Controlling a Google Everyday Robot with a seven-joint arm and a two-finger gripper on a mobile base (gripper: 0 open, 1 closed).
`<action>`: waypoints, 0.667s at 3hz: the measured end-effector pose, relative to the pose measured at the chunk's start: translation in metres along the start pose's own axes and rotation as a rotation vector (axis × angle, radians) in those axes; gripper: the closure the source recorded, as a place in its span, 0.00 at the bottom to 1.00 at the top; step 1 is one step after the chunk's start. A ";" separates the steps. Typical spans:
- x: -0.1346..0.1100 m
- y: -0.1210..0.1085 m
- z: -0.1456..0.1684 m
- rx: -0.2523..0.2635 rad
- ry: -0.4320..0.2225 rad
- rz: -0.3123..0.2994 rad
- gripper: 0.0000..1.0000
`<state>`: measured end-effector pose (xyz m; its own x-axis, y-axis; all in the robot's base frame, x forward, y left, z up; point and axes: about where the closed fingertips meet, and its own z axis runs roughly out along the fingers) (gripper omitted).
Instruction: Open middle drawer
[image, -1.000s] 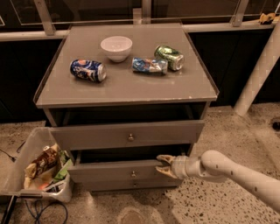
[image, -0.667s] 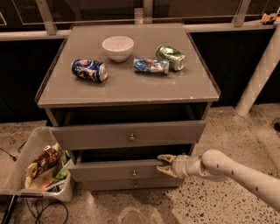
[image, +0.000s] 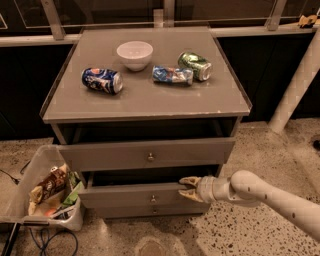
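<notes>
My gripper (image: 189, 188) sat lower centre of frame, at the upper right edge of the middle drawer (image: 125, 196) — partly open.

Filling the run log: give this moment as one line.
gripper: at middle drawer front's upper right edge | middle drawer: partly out | top drawer: partly out

i can't read any text, brand or number here: the print on the blue can (image: 102, 81), crushed can (image: 172, 74) and green can (image: 196, 66) on the counter (image: 150, 102) is blurred. my end effector (image: 189, 188) sits at the middle drawer (image: 130, 195) front's top edge.
</notes>
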<state>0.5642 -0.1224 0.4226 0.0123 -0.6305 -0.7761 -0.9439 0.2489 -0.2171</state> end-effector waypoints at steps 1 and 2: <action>0.000 0.001 0.000 -0.001 0.000 -0.001 0.83; -0.004 0.000 -0.002 -0.001 0.000 -0.001 1.00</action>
<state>0.5636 -0.1220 0.4268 0.0130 -0.6304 -0.7761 -0.9442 0.2478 -0.2171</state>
